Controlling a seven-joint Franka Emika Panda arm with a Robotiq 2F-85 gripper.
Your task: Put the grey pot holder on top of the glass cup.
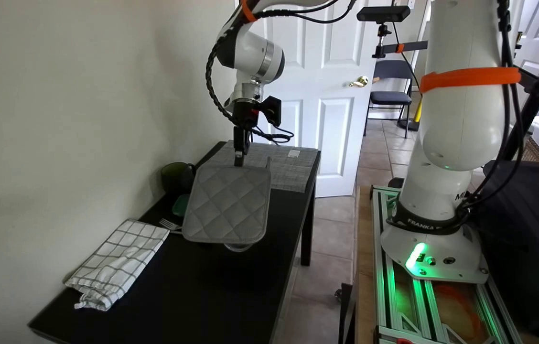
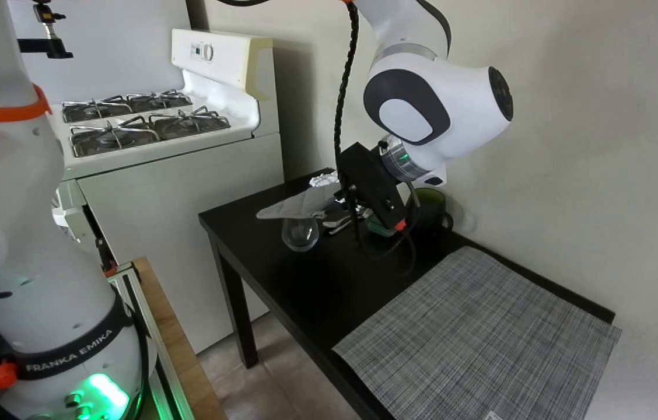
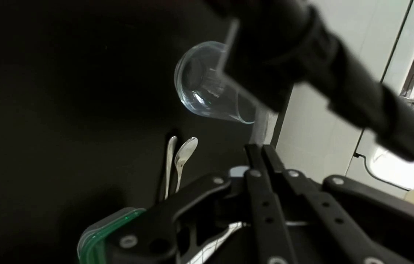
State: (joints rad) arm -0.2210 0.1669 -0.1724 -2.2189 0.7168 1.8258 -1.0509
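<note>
mid-grey quilted square fabric pot holder [image 1: 229, 205] mid-frame in an exterior view, upper edge pinched by black two-fingered pincer [image 1: 239, 161], small clear glass cup [image 1: 238, 247] mostly hidden beneath, touching or not I can't tell, black counter [image 1: 193, 296] stretching wide below, cut off at bottom

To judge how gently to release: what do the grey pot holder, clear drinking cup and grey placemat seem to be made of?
Grey pot holder: likely padded fabric, matte, judging by the diamond quilting.
Clear drinking cup: probably smooth, glossy glass, from its transparent walls and bright highlights; clear plastic is possible.
Grey placemat: matte, with a mottled woven look; fabric or vinyl, can't tell.
</note>
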